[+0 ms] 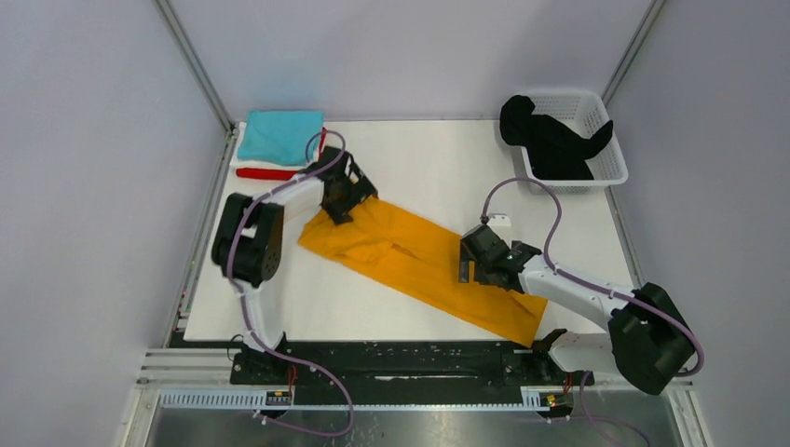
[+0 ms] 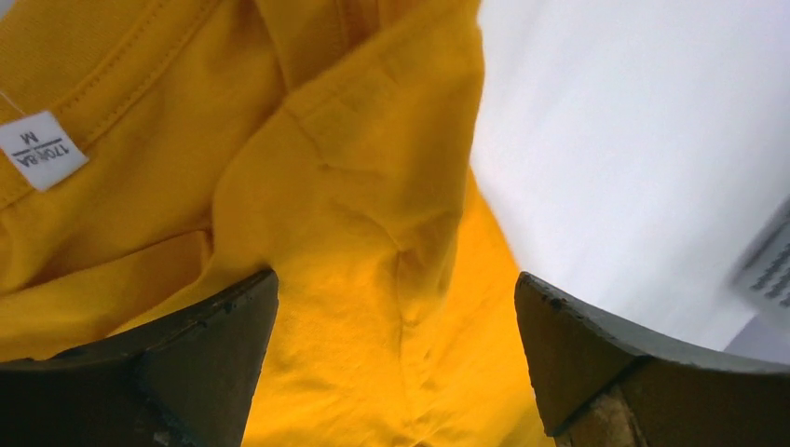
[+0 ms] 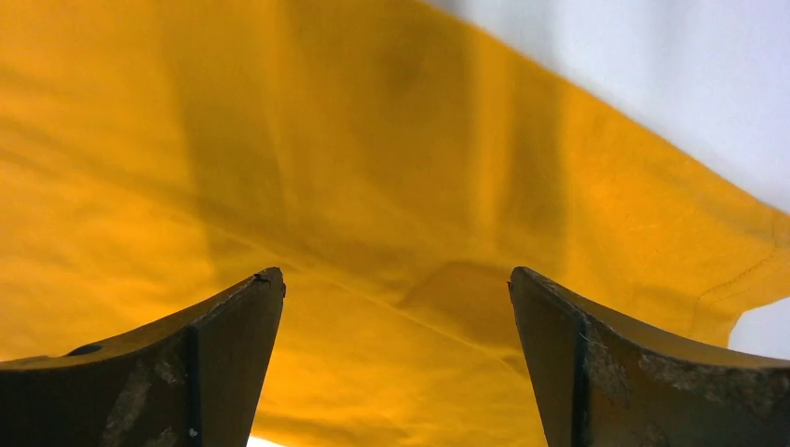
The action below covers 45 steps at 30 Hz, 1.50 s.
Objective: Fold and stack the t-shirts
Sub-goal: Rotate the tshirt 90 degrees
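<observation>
1. The long mustard-orange cloth t-shirt (image 1: 419,265), part-folded into a strip, lies beneath both claws: collar end under the left claw (image 2: 396,289), lower half under the right claw (image 3: 396,284).
2. Both claws stand spread wide, pinching nothing.
3. Next, I'd guess, each must drop and nip cloth.
4. Beyond the right claw, a white plastic lattice basket (image 1: 610,163) holds a crumpled black t-shirt (image 1: 550,144).

White table (image 1: 419,158) with mustard-orange t-shirt (image 1: 419,263), folded stack (image 1: 278,138) far left, white basket (image 1: 610,158) far right

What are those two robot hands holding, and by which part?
Nothing is held. The left hand and the right hand are both open over the mustard-orange t-shirt, gripping no part of it.
</observation>
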Each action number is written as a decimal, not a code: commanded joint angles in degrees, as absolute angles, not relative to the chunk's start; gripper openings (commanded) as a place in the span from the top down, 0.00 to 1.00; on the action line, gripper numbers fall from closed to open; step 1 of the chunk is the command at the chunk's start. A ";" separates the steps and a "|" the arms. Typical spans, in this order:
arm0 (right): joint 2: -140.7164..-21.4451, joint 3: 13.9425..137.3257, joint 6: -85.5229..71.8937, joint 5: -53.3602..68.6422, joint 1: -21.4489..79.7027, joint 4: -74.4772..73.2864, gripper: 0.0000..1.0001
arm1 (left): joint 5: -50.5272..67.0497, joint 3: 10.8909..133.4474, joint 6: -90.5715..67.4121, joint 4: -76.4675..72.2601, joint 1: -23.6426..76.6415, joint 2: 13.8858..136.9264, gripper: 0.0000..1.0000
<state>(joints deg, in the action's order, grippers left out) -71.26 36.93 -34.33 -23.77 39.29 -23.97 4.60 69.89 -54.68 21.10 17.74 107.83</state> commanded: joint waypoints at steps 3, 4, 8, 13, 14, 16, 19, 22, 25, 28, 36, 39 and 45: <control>-75.27 37.67 -37.39 -18.52 38.97 -21.96 0.01 | 11.81 97.14 -54.34 23.75 17.05 129.80 0.01; -75.92 37.66 -37.12 -17.60 39.07 -21.16 0.00 | 13.11 101.04 -55.22 22.73 16.98 132.50 0.01; -78.64 37.77 -35.94 -6.96 40.21 -16.93 0.00 | 22.78 120.94 -59.18 19.70 17.01 146.10 0.01; -82.59 38.38 -37.97 7.80 46.37 -7.86 0.00 | 33.15 140.15 -73.40 4.08 17.23 160.58 0.01; -83.39 39.17 -38.23 8.53 48.13 -6.73 0.01 | 32.80 140.03 -75.92 0.91 17.23 161.42 0.01; -85.73 41.33 -38.54 9.27 51.12 -4.78 0.00 | 30.01 140.09 -77.83 -1.76 17.35 162.05 0.01; -89.70 45.15 -40.29 10.06 54.58 -2.16 0.01 | 25.07 140.07 -78.15 -2.65 18.44 161.71 0.01; -91.44 47.99 -39.95 7.24 55.80 -3.83 0.00 | 21.13 141.93 -77.62 -3.67 20.45 162.11 0.01; -89.62 47.79 -36.95 2.57 55.81 -5.15 0.01 | 19.40 143.23 -76.12 -3.56 21.71 162.03 0.01; -85.74 47.26 -34.63 0.31 55.77 -7.33 0.01 | 18.42 143.02 -74.57 -1.93 21.77 160.58 0.01; -69.46 42.78 -35.08 -6.48 55.81 -14.22 0.01 | 27.47 135.46 -63.91 4.53 22.08 142.65 0.01; -64.31 39.91 -38.46 -9.96 55.77 -20.75 0.01 | 28.94 126.23 -55.93 11.73 22.76 130.13 0.01; -57.61 32.44 -44.78 -6.06 55.96 -23.61 0.04 | 16.97 97.75 -39.98 20.99 28.06 102.33 0.01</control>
